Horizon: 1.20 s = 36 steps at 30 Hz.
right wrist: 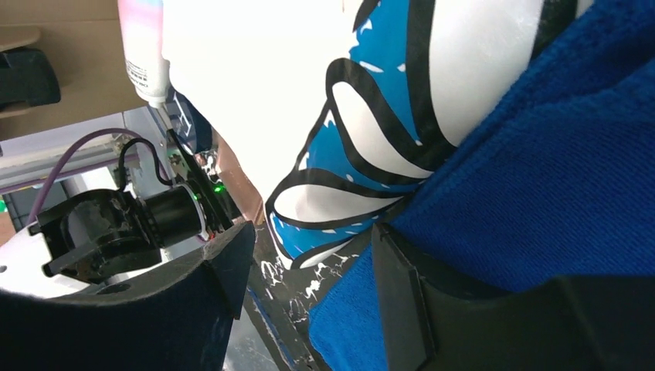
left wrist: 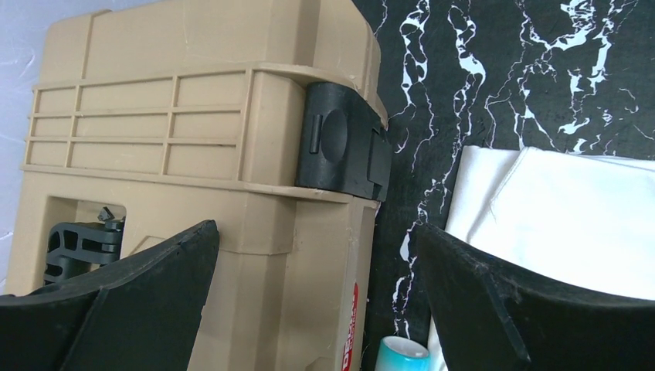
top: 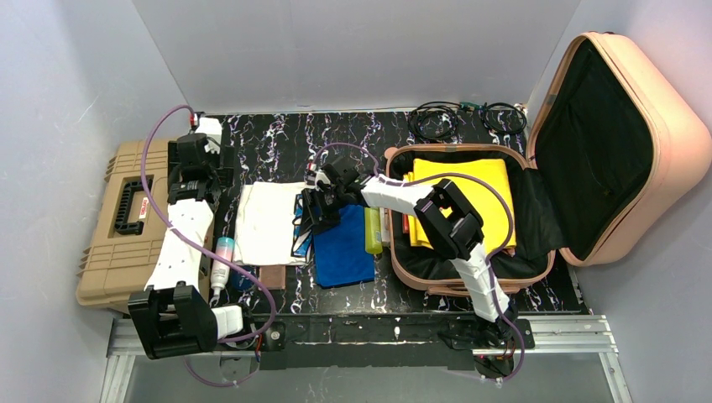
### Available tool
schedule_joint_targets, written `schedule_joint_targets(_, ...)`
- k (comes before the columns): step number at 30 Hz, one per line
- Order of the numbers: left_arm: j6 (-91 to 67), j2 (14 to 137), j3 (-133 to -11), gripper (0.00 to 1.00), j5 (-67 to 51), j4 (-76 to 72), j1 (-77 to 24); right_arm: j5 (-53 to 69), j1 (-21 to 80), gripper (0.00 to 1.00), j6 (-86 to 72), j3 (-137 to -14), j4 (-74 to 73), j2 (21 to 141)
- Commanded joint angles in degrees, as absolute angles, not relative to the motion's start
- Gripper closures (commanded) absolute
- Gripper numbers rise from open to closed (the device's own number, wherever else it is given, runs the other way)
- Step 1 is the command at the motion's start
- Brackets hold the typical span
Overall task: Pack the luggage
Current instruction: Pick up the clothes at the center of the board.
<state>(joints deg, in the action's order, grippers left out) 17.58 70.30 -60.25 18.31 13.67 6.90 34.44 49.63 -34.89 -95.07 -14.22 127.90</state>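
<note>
the peach-pink suitcase (top: 672, 126) lies open on the right end of the black marbled surface (top: 277, 138). its base is flat and its lid leans back against the right wall, showing the black lining. a folded yellow cloth (top: 491, 180) rests in the base.

the right arm reaches left from beside the case. its pincer (top: 306, 220) (right wrist: 309, 239) hangs low over the left edge of a blue towel (top: 346, 256) (right wrist: 541, 193), just where a blue, black and white patterned item (top: 301, 239) (right wrist: 363, 131) pokes out beside it. the fingers stand partly apart, one against the towel's edge, and nothing is clamped between them.

the left pincer (top: 195, 189) (left wrist: 317, 232) is spread wide and holds nothing. it hovers above the gap between the tan ribbed toolbox (top: 117, 227) (left wrist: 193, 100) and a white cloth (top: 269, 222) (left wrist: 571, 216). a bottle with a teal cap (top: 222, 260) (left wrist: 402, 354) lies just beside that cloth. black cables (top: 466, 117) sit behind the case.
</note>
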Motion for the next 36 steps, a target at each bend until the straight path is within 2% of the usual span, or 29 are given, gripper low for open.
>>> schedule_joint_targets(1, 17.8, 70.2, -58.2, 0.02, 19.6, 13.4, 7.5, 34.1, 50.7, 0.34, -38.6, -98.7, -11.2, 129.8)
schedule_joint_targets(8, 17.0, 67.6, -54.4, 0.02, 16.0, 14.5, 7.4, 28.8, 50.9, 0.33, -39.5, -101.2, -14.1, 132.0)
schedule_joint_targets(13, 17.3, 63.9, -52.3, 0.02, 5.0, 15.6, 7.4, 26.7, 50.9, 0.32, -39.4, -102.6, -14.8, 132.9)
schedule_joint_targets(18, 17.9, 63.0, -51.0, 0.02, -2.8, 16.1, 6.7, 23.5, 50.6, 0.31, -35.5, -109.5, -17.2, 135.9)
schedule_joint_targets(24, 17.8, 64.9, -50.3, 0.02, -3.0, 15.4, 5.2, 18.7, 48.6, 0.31, -32.4, -119.7, -20.0, 140.6)
schedule_joint_targets(33, 17.9, 69.0, -48.4, 0.16, -6.1, 13.3, 1.9, 18.9, 45.2, 0.3, -31.7, -123.0, -19.4, 141.1)
schedule_joint_targets(36, 16.5, 71.4, -48.3, 0.26, -6.9, 12.3, 1.1, 22.4, 45.2, 0.3, -33.0, -123.9, -17.1, 142.9)
